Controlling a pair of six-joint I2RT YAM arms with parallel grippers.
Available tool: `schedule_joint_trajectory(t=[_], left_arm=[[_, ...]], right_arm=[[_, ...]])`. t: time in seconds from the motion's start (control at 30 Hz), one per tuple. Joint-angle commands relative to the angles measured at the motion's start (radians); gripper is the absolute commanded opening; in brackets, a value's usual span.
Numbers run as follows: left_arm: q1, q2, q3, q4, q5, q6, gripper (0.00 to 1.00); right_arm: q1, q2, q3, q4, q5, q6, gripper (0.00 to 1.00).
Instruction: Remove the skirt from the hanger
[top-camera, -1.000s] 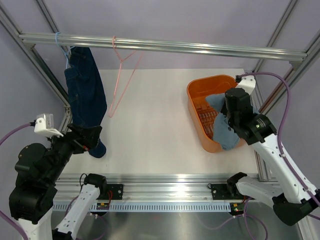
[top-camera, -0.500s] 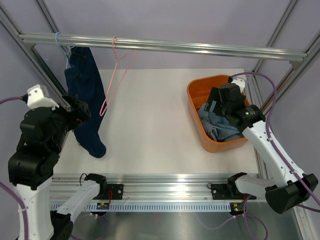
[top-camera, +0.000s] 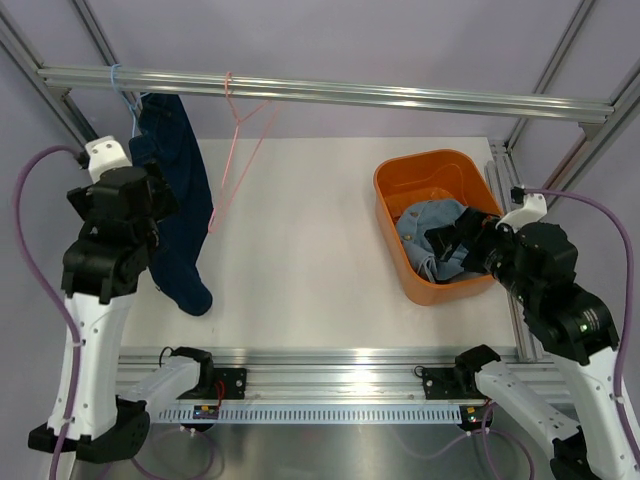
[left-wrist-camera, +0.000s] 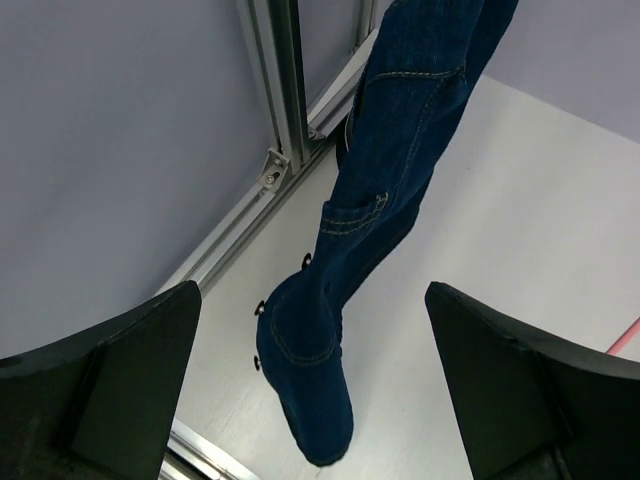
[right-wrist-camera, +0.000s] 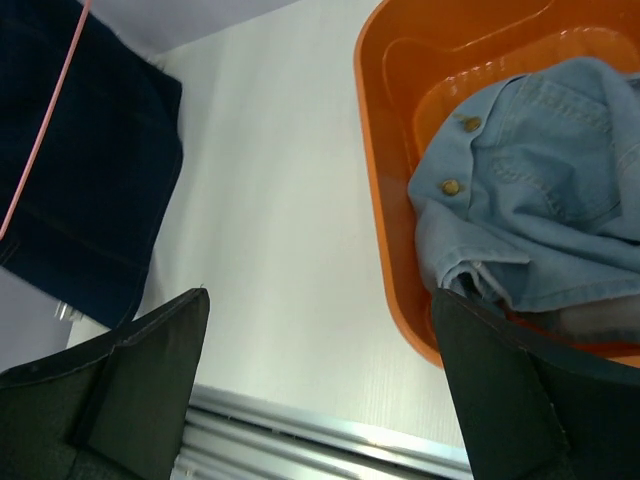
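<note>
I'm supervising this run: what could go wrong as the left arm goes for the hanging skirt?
1. The dark blue denim skirt hangs from a thin light blue hanger hooked over the aluminium rail; a downward tug may pull the hanger off too.
2. The empty pink wire hanger hangs close beside it and could snag.
3. The open left gripper sits near the frame post, so it might bump it.

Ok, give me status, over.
Left gripper open, empty, facing the skirt. Right gripper open, empty, above the orange basket. Skirt not yet off its hanger. Nothing blocking.
</note>
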Motion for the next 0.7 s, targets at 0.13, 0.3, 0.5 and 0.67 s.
schedule_joint_trajectory(t=[0.13, 0.3, 0.5, 0.67], left_arm=[[0.033, -0.023, -0.302, 0.484, -0.017, 0.094, 0.83], [0.088, 0.012, -0.416, 0.647, -0.009, 0.098, 0.86], [0.171, 0.072, -0.452, 0.768, 0.069, 0.085, 0.93], [0.23, 0.118, -0.476, 0.882, 0.167, 0.104, 0.69]], right_arm=[[-0.005, -0.069, 0.037, -0.095, -0.131, -0.041, 0.99], [-0.003, -0.089, 0.069, -0.12, -0.141, -0.075, 0.99], [-0.005, -0.095, 0.069, -0.138, -0.134, -0.113, 0.99], [-0.005, -0.082, 0.07, -0.144, -0.128, -0.136, 0.99]])
